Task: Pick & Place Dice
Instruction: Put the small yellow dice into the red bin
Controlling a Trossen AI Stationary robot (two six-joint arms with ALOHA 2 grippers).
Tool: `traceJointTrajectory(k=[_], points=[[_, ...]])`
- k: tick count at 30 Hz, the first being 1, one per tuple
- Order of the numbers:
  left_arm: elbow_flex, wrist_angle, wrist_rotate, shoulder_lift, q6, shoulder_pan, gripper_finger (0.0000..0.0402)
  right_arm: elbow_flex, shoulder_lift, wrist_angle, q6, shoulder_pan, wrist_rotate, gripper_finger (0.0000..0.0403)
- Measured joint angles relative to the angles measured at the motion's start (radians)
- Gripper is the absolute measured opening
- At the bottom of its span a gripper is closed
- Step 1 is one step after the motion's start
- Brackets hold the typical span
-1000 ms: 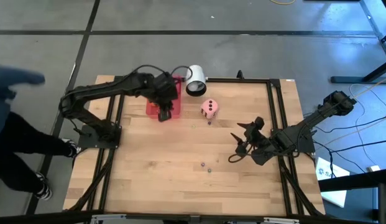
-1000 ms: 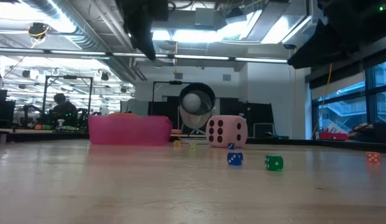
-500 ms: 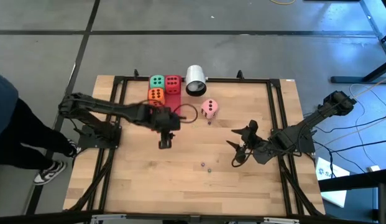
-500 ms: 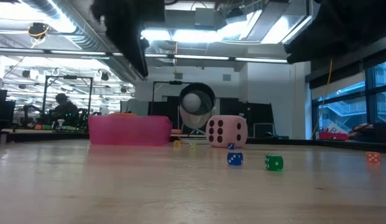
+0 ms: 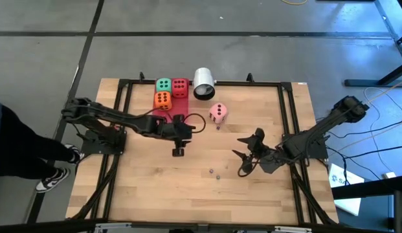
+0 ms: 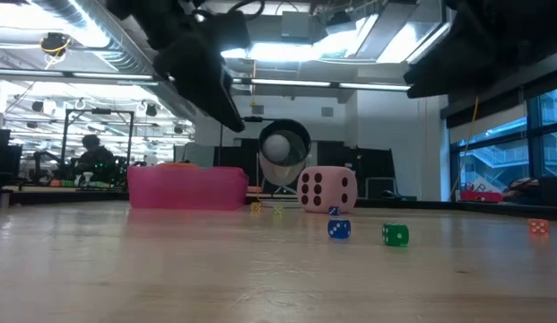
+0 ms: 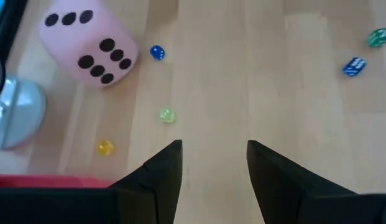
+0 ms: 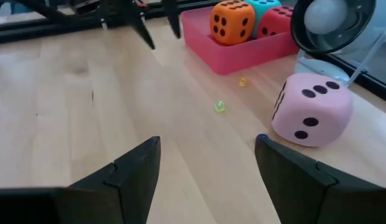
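Note:
Three dice lie in the red tray (image 5: 181, 102) at the far side: green (image 5: 164, 85), red (image 5: 180, 85) and orange (image 5: 162, 99). The pink die (image 5: 218, 112) rests on the bare wood right of the tray, and also shows as the pink die (image 7: 87, 42) and the pink die (image 8: 311, 109) in the wrist views. My left gripper (image 5: 178, 150) hangs open over the table's middle, nearer than the tray and left of the pink die, with nothing between its fingers (image 7: 161, 168). My right gripper (image 5: 241, 157) stands open to the right, nearer than the pink die, holding nothing.
A white cylinder (image 5: 203, 83) lies at the far edge beside the tray, just behind the pink die. Tiny beads (image 7: 166, 115) and small dice (image 6: 395, 235) are scattered on the wood around and in front of the pink die. A black frame (image 5: 288, 110) borders the table.
My left gripper has swung away from above the red tray toward the table's near edge and middle, and has sunk lower. The three dice in the tray, hidden under the arm before, now show. My right gripper has edged slightly toward the table's left.

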Motion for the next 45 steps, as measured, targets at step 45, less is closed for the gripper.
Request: traceJointTrajectory(k=[45], points=[[0.283,-0.128,0.187,0.416,0.319,0.405,0.0173,0.000,0.036,-0.014,-0.093,-0.108,0.001,0.0261]])
